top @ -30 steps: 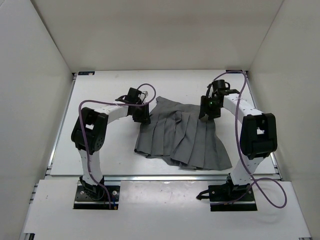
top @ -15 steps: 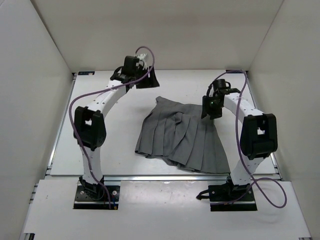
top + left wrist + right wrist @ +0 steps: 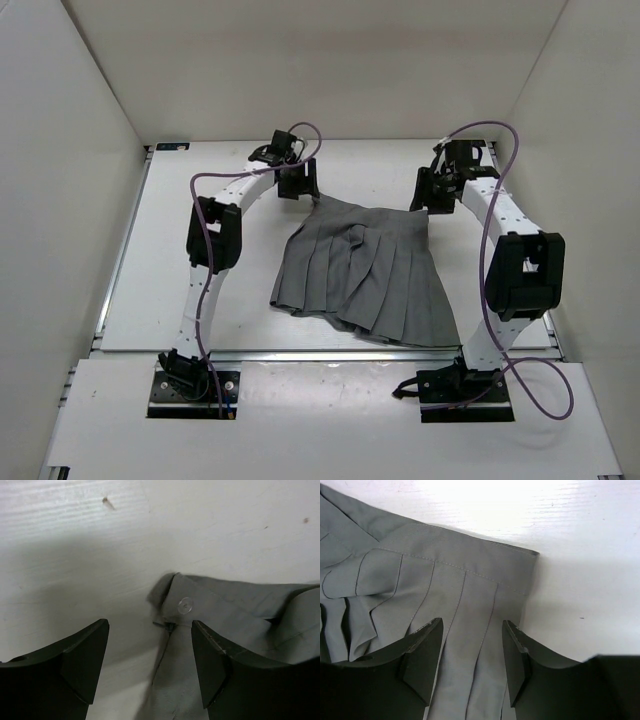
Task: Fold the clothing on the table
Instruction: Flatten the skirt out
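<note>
— Where is the clothing (image 3: 365, 270) lying?

— Spread flat near the middle of the white counter (image 3: 180, 280). Its narrow waistband (image 3: 370, 208) faces the far edge and the flared hem (image 3: 380, 330) fans toward the arm bases, reaching farther on the right.

— And the left jaws?

— Spread wide and holding nothing. In the top view they sit at the far left corner of the waistband. From the left wrist, that corner, with its small clear button (image 3: 184, 605), lies just ahead of the gap between the two fingers. The right-hand finger (image 3: 215, 665) is over grey cloth, and the left-hand one (image 3: 82, 662) is over bare counter. Whether either tip touches anything, I cannot tell.

— The right jaws?

— Only partly open, gripping nothing. They are at the far right corner of the waistband. From the right wrist, both fingers (image 3: 422, 655) are over the pleats (image 3: 470, 645) just below the stitched band. The band's corner (image 3: 532, 553) lies ahead and slightly right of them, with white counter beyond it.

— Is any cloth lifted?

— Not that I can see. The skirt rests on the counter, wrinkled, with one small fold bunched under the waistband.
</note>
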Tool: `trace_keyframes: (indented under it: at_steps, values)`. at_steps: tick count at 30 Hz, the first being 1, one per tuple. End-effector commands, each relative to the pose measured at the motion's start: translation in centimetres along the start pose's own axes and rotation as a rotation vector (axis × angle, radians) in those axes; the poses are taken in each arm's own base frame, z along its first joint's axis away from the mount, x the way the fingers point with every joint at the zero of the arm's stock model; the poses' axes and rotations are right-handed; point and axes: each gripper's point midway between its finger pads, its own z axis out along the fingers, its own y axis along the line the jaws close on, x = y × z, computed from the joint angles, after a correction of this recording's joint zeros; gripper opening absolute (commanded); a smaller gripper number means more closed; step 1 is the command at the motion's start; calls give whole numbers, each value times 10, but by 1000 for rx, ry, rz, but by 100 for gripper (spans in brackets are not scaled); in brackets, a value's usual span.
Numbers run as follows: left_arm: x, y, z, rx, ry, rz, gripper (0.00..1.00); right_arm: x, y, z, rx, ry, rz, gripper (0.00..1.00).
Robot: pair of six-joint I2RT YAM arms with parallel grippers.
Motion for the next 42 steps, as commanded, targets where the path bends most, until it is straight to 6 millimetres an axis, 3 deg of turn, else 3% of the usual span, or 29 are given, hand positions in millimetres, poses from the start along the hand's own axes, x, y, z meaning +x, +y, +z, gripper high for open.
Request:
trace_keyframes:
  at_steps: [1, 9, 15, 20, 22, 28, 30, 33, 42]
  values:
    - [-31, -15, -21, -10, -73, 44, 77, -16, 1, 5, 8, -38, -6, 48]
    - [-14, -35, 1, -6, -5, 85, 75, -10, -31, 21, 87, 2, 63, 48]
    - [-5, -31, 9, -28, 18, 87, 75, -16, -32, 16, 82, -43, 64, 48]
    - [2, -21, 14, -52, 41, 85, 68, -16, -32, 19, 81, -43, 77, 48]
    - [9, -27, 18, -51, 56, 94, 66, -19, -44, 21, 95, -45, 97, 48]
    - [15, -30, 30, -13, 77, 79, 36, -19, -66, 32, 132, -30, 141, 49]
    - [14, -31, 32, 11, 76, 62, 19, -20, -66, 32, 129, -36, 147, 50]
    - [10, -34, 32, 50, 65, 46, 2, -25, -68, 32, 105, -64, 146, 50]
    - [-7, -48, 14, 109, 24, 45, 0, -21, -75, 51, 18, -36, 205, 50]
